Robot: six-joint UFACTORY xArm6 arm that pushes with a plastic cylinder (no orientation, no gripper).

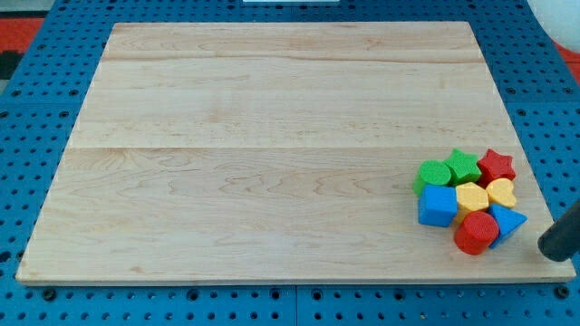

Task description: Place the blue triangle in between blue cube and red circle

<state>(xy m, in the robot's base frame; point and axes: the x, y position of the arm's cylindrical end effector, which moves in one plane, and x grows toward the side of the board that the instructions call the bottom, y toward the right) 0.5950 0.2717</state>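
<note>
Dark rod [562,237] cut off by view's right edge; blue triangle block [508,220] partly hidden behind red round block [476,233].

A lab bench: wooden board [272,136] on blue perforated mounting plate [54,109]

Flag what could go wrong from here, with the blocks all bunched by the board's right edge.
1. The blue triangle block touches the red round block and sits in a tight cluster; pushing it probably drags the yellow blocks too.
2. The blue cube block and red round block nearly touch, leaving hardly any gap.
3. My tip sits at the wooden board's right edge; blocks could slide off.
</note>
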